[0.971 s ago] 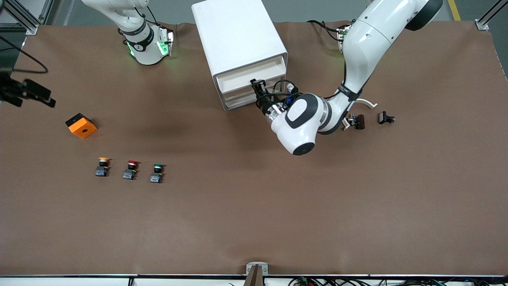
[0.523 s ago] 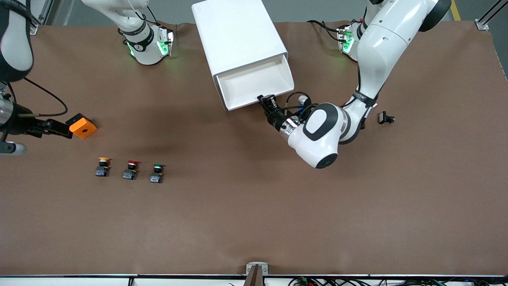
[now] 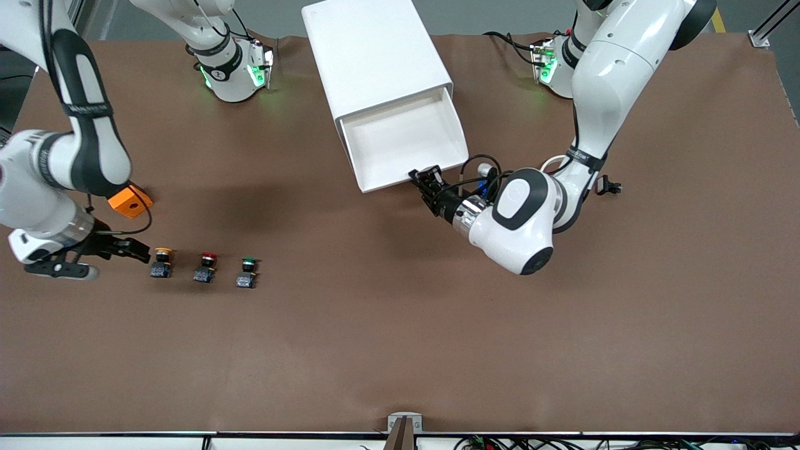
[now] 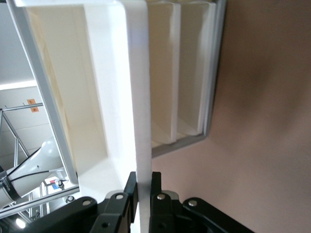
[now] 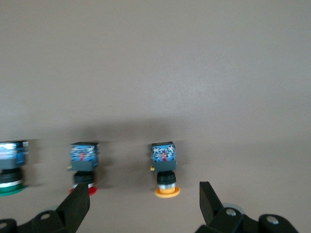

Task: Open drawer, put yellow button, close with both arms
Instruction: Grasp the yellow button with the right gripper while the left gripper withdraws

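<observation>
The top drawer (image 3: 405, 139) stands pulled out of the white cabinet (image 3: 374, 57), and its tray holds nothing. My left gripper (image 3: 424, 180) is shut on the drawer's front lip near its middle; the left wrist view shows the lip (image 4: 140, 97) pinched in my left gripper (image 4: 142, 187). The yellow button (image 3: 162, 261) stands on the table. My right gripper (image 3: 132, 251) is raised beside it, toward the right arm's end, and open. In the right wrist view the yellow button (image 5: 165, 171) lies just ahead of the open right gripper (image 5: 145, 209), not between the fingers.
A red button (image 3: 207, 266) and a green button (image 3: 247, 272) stand in a row with the yellow one; they also show in the right wrist view (image 5: 83, 165) (image 5: 10, 165). An orange cube (image 3: 131, 200) sits under the right arm. A small black part (image 3: 607, 185) lies by the left arm.
My left gripper has pulled the top drawer out toward the front camera. My right arm has come from the table's end past the orange cube to beside the yellow button.
</observation>
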Available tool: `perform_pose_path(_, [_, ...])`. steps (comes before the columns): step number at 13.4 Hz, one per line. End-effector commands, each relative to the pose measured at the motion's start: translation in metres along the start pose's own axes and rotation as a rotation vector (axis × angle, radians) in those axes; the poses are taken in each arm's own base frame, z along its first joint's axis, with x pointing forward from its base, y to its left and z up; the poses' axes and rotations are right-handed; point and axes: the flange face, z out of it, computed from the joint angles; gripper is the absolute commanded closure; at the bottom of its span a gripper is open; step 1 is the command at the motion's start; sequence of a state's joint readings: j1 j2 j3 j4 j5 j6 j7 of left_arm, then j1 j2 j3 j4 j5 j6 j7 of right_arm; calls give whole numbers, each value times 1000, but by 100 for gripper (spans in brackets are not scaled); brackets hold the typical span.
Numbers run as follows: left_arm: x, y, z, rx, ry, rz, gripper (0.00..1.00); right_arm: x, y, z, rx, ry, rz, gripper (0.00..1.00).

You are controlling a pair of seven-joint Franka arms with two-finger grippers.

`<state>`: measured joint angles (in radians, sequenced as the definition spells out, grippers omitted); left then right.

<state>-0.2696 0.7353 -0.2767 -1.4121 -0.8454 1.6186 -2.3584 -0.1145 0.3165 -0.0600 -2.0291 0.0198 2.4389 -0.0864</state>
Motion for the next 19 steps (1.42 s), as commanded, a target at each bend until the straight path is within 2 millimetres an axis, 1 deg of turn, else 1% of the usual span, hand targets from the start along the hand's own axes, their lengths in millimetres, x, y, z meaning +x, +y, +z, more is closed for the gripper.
perform_pose_path(1, [-4,6,-23,-16,-59,29,100,-3,13,41,-4,16,-21,0])
perform_pose_path(2, [-2,9,-27,-20,-63,31,96,-4,16,59,-8,22,-43,0])
perform_pose_path(3, [-1,10,-28,-22,-65,35,80,-5,20,70,-11,28,-52,0])
perform_pose_path(4, [0,12,-33,-27,-72,33,45,-6,22,76,-11,23,-53,0])
perform_pose_path(5, [0,12,-36,-37,-81,30,0,-7,23,79,-12,19,-53,0])
perform_pose_path(7, [-8,9,-53,-87,-121,60,0,-9,21,87,-10,6,-53,0])
perform_pose_path(8, [-12,2,-64,-114,-127,90,0,-9,18,89,-9,5,-56,0])
perform_pose_path(9, [-15,-4,-80,-159,-128,124,0,-8,14,90,-8,4,-59,0])
perform_pose_path(11, [-18,-14,-94,-220,-99,199,0,-5,18,91,-10,6,-56,0])
perform_pose_path(12, [-18,-29,-103,-269,-74,258,0,-5,20,96,-10,5,-54,0])
perform_pose_path(13, [-16,-41,-113,-327,-30,341,0,-3,21,98,-14,32,-51,0])
perform_pose_path(14, [-14,-53,-124,-379,8,423,0,-4,22,111,-18,47,-48,0])
perform_pose_path(15, [-11,-59,-132,-411,46,504,0,-6,22,117,-18,43,-47,0])
perform_pose_path(16, [-7,-63,-142,-446,81,567,0,-6,22,118,-18,41,-46,0])
perform_pose_path(17, [2,-60,-158,-484,123,633,0,-6,22,119,-18,40,-46,0])
perform_pose_path(18, [4,-69,-165,-515,174,722,0,-7,21,119,-17,35,-44,0])
perform_pose_path(19, [10,-77,-180,-550,215,803,0,-8,21,120,-16,32,-42,0])
